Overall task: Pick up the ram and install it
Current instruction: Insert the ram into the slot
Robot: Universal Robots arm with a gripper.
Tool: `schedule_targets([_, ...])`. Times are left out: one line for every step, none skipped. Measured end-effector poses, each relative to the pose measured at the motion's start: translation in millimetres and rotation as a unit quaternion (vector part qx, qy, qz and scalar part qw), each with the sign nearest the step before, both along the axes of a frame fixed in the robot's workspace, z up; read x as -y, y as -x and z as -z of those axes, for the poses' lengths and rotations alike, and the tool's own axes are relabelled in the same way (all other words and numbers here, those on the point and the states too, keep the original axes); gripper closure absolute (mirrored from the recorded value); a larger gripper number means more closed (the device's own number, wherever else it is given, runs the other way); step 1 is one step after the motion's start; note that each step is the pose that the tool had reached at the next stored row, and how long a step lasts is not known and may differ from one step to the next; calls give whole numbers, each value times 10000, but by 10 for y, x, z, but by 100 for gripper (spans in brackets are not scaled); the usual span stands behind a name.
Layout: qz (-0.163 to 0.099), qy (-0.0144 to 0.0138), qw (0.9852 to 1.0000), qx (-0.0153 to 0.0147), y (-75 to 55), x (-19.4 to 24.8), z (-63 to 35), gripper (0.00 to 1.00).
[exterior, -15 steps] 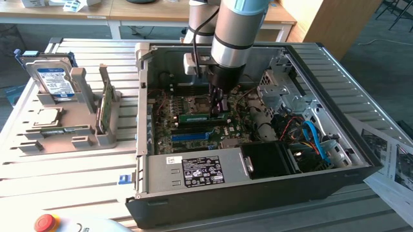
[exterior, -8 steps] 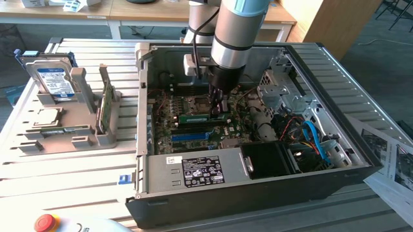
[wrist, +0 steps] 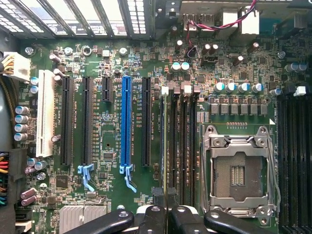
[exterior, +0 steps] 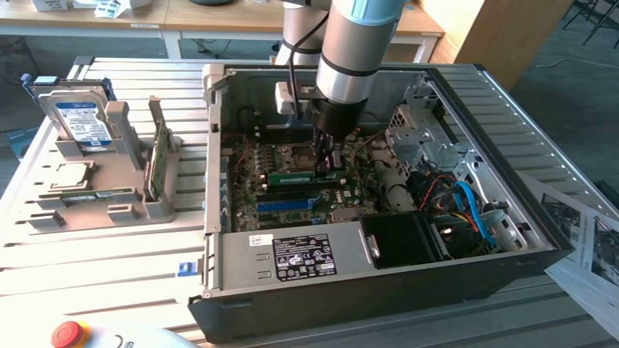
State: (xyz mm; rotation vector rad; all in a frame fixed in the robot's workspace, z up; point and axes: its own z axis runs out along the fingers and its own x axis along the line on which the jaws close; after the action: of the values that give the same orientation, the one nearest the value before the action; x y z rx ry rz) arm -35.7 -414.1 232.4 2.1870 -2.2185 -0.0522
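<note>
Nearest to the exterior camera, a red button (exterior: 69, 333) sits at the table edge. Just behind it stands the open computer case (exterior: 387, 297), with the labelled power supply (exterior: 301, 257) along its front wall. Deeper inside lies the green motherboard (exterior: 254, 181). The arm comes down from above into the case, and the gripper (exterior: 327, 168) is clamped on the ram (exterior: 303, 176). The ram lies level, right at the board, at the memory slots; whether it is fully seated I cannot tell. In the wrist view the fingers (wrist: 151, 219) are together on the thin edge of the stick, between the long blue slot (wrist: 126, 122) and the processor socket (wrist: 237, 168). At the exterior view's left, a grey holder (exterior: 121, 167) carries a hard drive (exterior: 80, 119). Farthest away, wooden desks (exterior: 242, 22) stand behind.
</note>
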Motion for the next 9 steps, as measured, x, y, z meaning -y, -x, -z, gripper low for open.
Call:
schedule_targets([0, 0, 10000, 0, 0, 0, 1, 88])
schedule_targets([0, -1, 10000, 0, 0, 0, 3, 88])
schedule_targets([0, -1, 10000, 0, 0, 0, 3, 88])
schedule_targets([0, 0, 10000, 0, 0, 0, 3, 88])
schedule_targets([0, 0, 10000, 0, 0, 0, 3, 88])
schedule_targets([0, 0, 10000, 0, 0, 0, 3, 88])
schedule_targets([0, 0, 10000, 0, 0, 0, 5, 88])
schedule_targets([0, -1, 10000, 0, 0, 0, 7, 88])
schedule_targets([0, -1, 10000, 0, 0, 0, 9, 88])
